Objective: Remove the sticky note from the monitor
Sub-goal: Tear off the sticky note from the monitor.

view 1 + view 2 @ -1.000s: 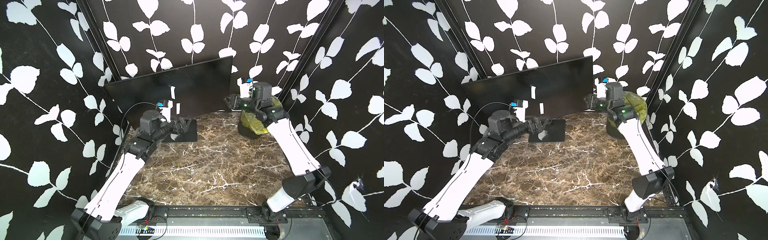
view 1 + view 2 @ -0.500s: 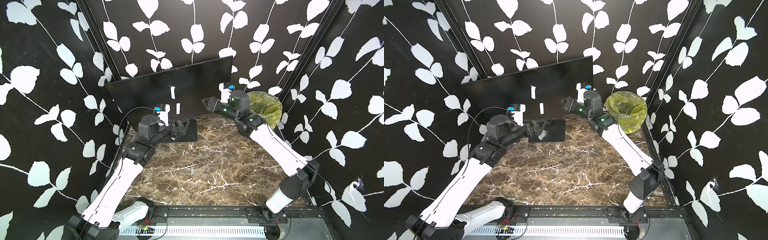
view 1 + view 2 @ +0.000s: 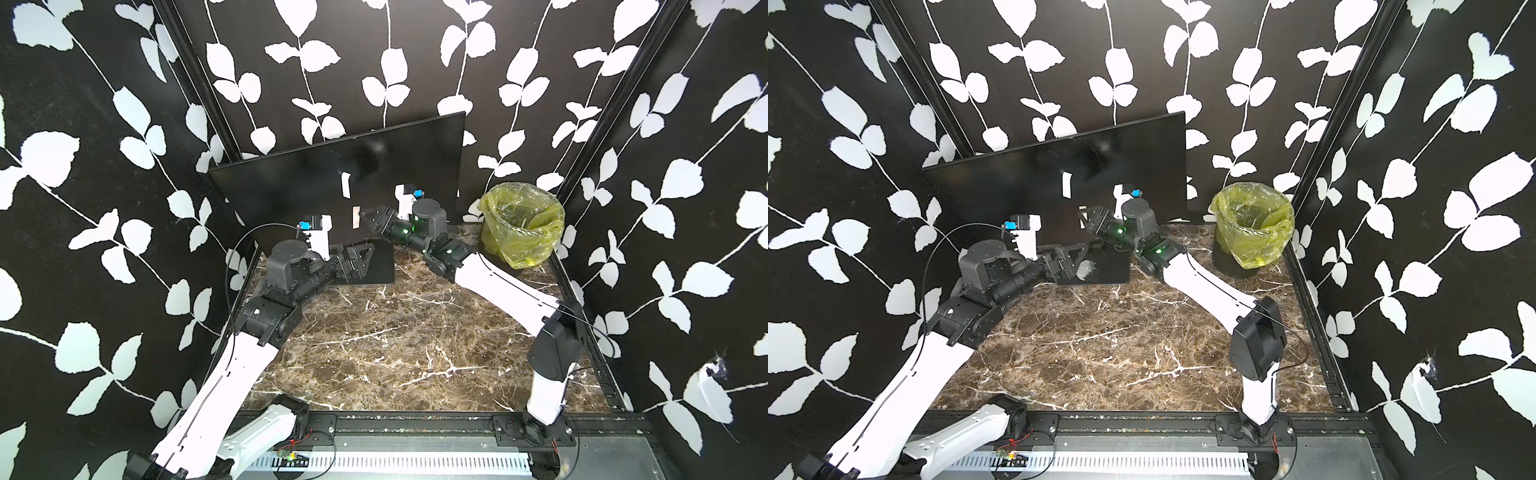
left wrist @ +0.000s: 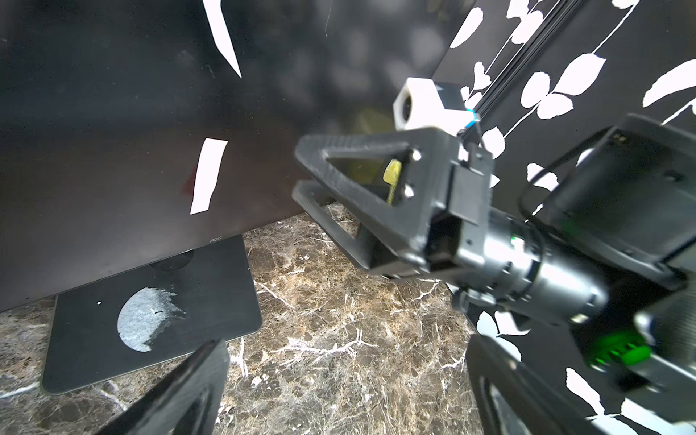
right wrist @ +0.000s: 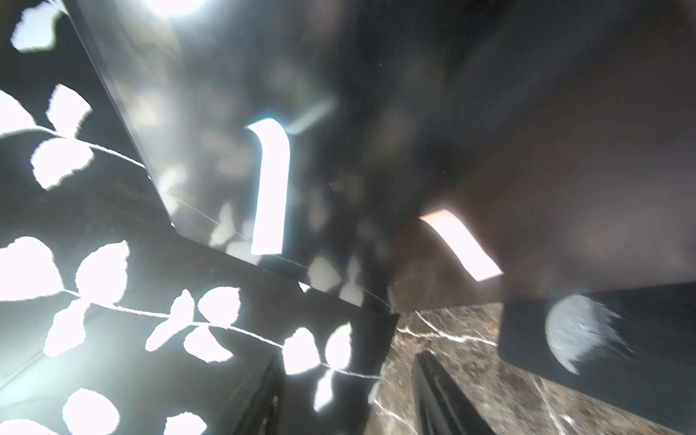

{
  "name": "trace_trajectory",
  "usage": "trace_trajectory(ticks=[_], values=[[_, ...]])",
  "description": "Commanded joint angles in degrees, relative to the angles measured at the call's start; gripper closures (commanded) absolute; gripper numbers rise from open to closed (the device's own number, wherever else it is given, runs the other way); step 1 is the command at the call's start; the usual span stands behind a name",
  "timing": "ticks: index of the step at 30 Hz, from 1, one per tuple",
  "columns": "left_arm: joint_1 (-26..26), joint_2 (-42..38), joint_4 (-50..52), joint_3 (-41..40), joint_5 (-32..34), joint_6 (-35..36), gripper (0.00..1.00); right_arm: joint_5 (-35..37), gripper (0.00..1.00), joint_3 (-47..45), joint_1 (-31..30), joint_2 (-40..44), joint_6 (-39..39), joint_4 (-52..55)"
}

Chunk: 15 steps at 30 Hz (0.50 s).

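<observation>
Notes: upper sticky note [image 3: 345, 185], lower sticky note [image 3: 356, 217] on monitor [image 3: 291, 187] (neither looks peeled).
Right gripper [image 3: 368, 216]: parted, empty, at lower's three o'clock.
Left gripper [image 3: 359, 257]: parted, empty.
Remaining: peeling.

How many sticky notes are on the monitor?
2. The upper sticky note is near the middle of the monitor; the lower sticky note is just below it. Others may be hidden.
</observation>
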<state>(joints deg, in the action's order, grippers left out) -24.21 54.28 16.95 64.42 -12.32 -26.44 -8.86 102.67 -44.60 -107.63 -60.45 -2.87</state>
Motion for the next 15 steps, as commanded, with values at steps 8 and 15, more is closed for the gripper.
trace_trajectory(ticks=[8, 15], values=[[0.39, -2.15, 3.46, -0.07, 0.22, 1.44, 0.01, 4.64, 0.42, 7.89, -2.52, -4.77, -9.02, -11.86], [0.46, -2.59, 4.95, 0.35, -0.03, 2.61, 0.01, 6.25, 0.42, 14.94, -3.65, -10.02, -11.99, -9.00]])
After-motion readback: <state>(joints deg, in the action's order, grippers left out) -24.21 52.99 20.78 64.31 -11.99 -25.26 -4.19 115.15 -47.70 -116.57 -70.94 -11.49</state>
